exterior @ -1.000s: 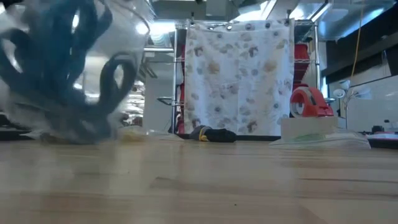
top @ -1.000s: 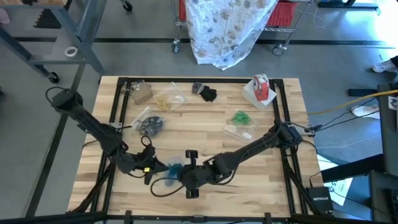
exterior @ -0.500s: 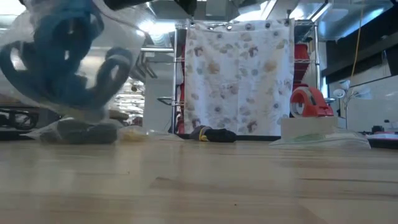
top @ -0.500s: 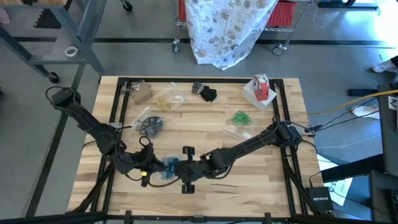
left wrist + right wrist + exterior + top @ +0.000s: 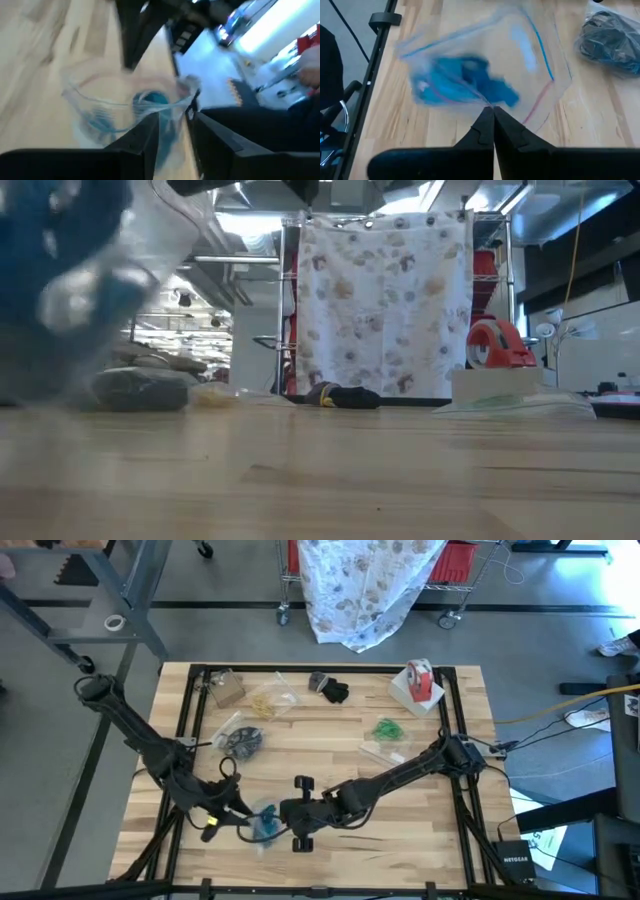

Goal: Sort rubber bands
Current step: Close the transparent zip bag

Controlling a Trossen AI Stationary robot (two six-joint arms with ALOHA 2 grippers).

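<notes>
My right gripper (image 5: 492, 112) is pinched closed on a clear plastic zip bag (image 5: 530, 55) holding teal-blue rubber bands (image 5: 465, 80), near the wooden table's (image 5: 330, 755) front edge. My left gripper (image 5: 228, 819), fingers parted, sits beside the bag.

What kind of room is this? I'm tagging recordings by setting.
Probably a lab or workshop: a wooden table framed in black rails, a wire cart draped with a patterned sheet, cables on a grey concrete floor.
</notes>
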